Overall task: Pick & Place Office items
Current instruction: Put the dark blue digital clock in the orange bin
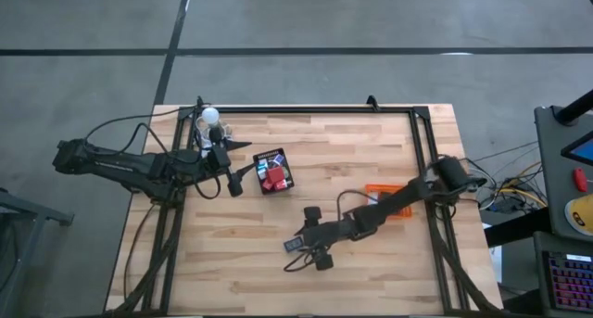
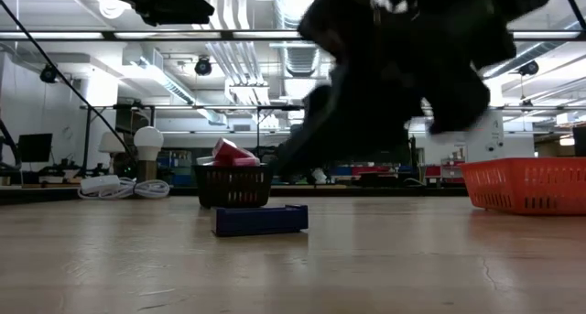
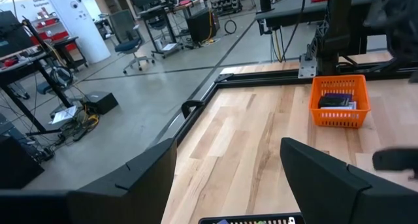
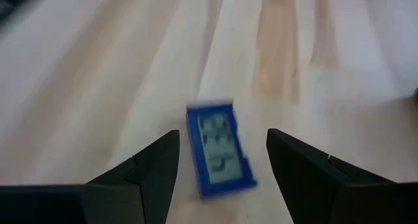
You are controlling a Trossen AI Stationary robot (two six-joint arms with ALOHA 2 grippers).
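Note:
A blue flat office item (image 4: pixel 219 152) lies on the bare wood, also seen in the high view (image 1: pixel 292 247) and the low view (image 2: pixel 261 220). My right gripper (image 4: pixel 222 142) hovers over it, open, one finger on either side and neither touching. Red, blue and other small items (image 1: pixel 271 173) sit in the black mesh tray (image 1: pixel 258 159). My left gripper (image 1: pixel 239 177) waits open beside that tray's left side, holding nothing. The orange tray (image 3: pixel 338 101) holds dark items.
The orange tray (image 1: pixel 378 187) lies partly under my right arm. A white round bulb (image 1: pixel 211 116) with cords (image 2: pixel 119 188) stands at the far left corner. A black frame (image 1: pixel 419 142) runs along the table's far and side edges. Bare wood (image 1: pixel 232 262) lies in front.

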